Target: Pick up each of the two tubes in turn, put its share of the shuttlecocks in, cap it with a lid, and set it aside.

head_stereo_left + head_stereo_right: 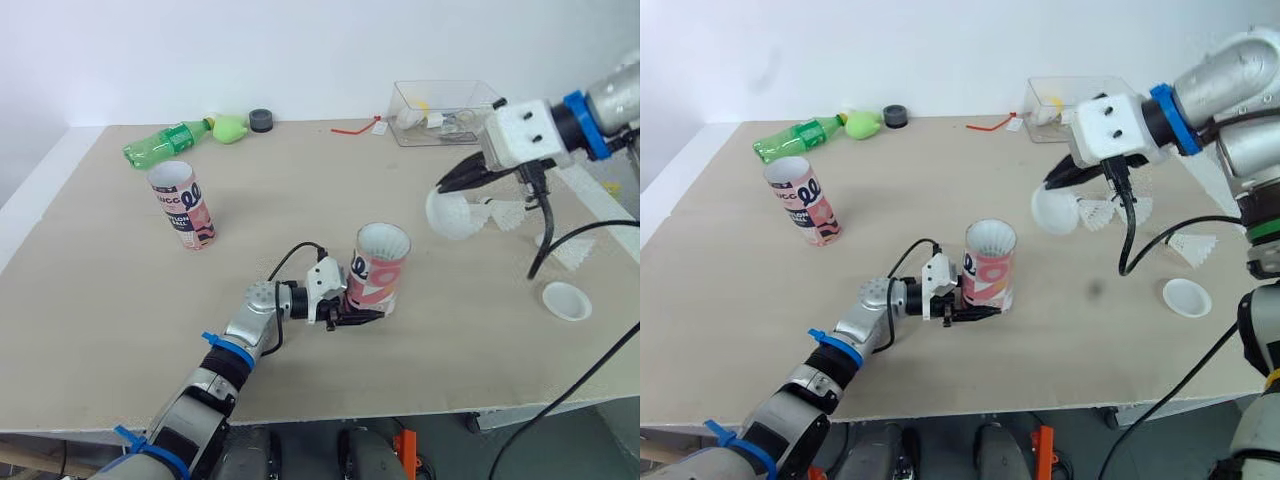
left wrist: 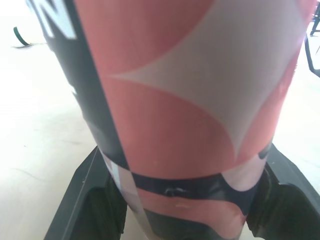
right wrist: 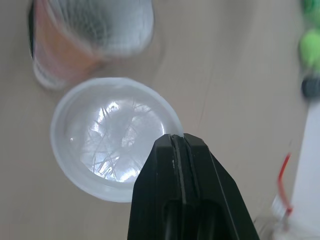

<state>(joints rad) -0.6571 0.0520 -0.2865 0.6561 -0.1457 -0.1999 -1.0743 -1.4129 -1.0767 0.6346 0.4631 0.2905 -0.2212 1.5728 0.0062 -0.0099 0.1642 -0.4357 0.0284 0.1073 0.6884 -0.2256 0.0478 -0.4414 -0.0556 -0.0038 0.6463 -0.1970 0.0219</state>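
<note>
A pink and white tube [image 1: 380,265] stands upright at the table's middle, white feathers showing in its open mouth. My left gripper [image 1: 350,305] is shut on its lower part, and its fingers [image 2: 95,200] press both sides of the tube [image 2: 190,115]. My right gripper [image 1: 447,184] hangs in the air to the right of the tube, shut on the rim of a translucent white lid [image 1: 452,215]. In the right wrist view this lid [image 3: 100,145] sits beside the tube's mouth [image 3: 90,35]. A second tube [image 1: 183,205] stands at the left.
Loose shuttlecocks [image 1: 505,213] and another white lid [image 1: 566,300] lie at the right side of the table. A clear plastic box [image 1: 440,110] stands at the back right. A green bottle [image 1: 165,143] and a black cap [image 1: 261,120] lie at the back left.
</note>
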